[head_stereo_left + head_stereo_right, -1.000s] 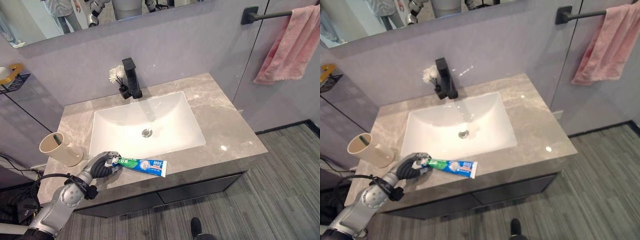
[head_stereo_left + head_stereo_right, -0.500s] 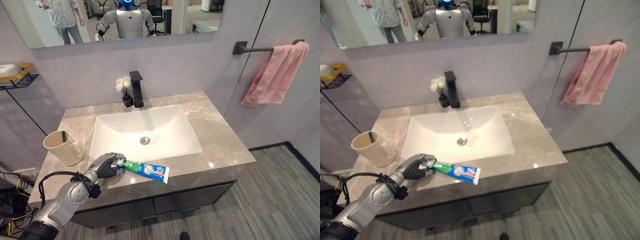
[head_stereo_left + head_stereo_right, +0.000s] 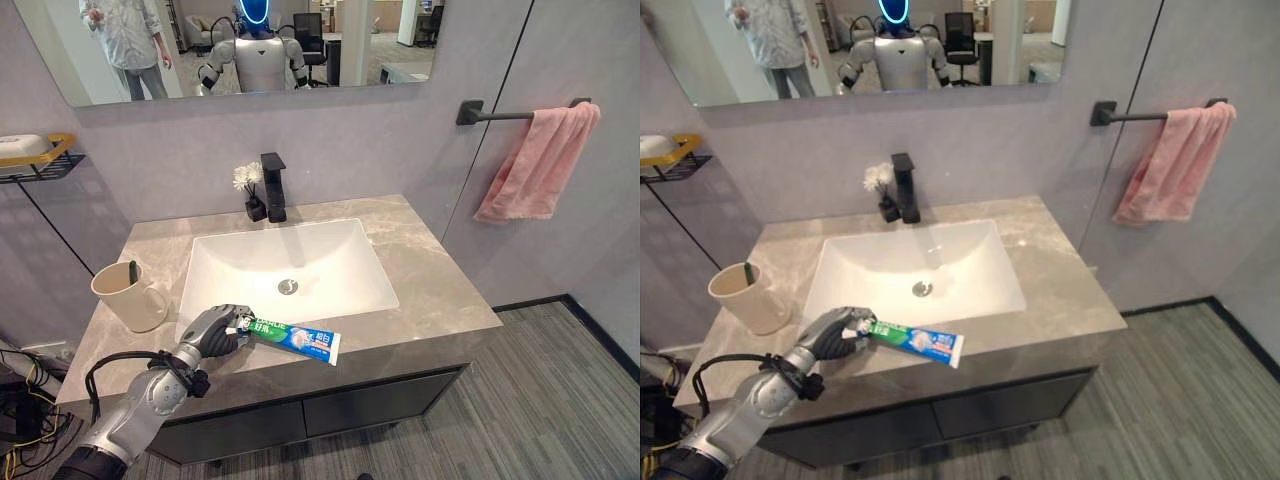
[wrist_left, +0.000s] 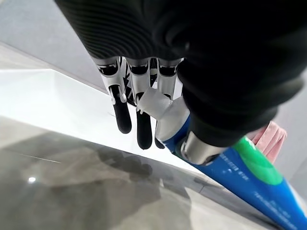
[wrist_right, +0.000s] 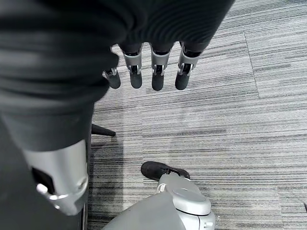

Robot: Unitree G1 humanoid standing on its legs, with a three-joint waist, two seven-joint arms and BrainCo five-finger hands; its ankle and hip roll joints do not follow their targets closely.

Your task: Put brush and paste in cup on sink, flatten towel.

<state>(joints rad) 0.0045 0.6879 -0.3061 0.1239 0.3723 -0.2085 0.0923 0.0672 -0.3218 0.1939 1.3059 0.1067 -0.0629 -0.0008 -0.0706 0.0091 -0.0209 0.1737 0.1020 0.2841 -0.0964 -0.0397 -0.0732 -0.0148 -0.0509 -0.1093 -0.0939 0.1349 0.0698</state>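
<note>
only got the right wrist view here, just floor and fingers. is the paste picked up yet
Observer: Yes, the left hand is curled round the cap end of the toothpaste tube, at the front edge of the counter.
Operator: where's the cup
Observer: The cup stands on the counter left of the sink, a brush handle already poking out of it.
Operator: towel done?
Observer: No, the pink towel hangs bunched on the wall bar.

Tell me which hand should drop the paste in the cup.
Left. The left hand already grips the toothpaste by its cap end, and the cup stands close beside it. The right hand hangs over floor.
</note>
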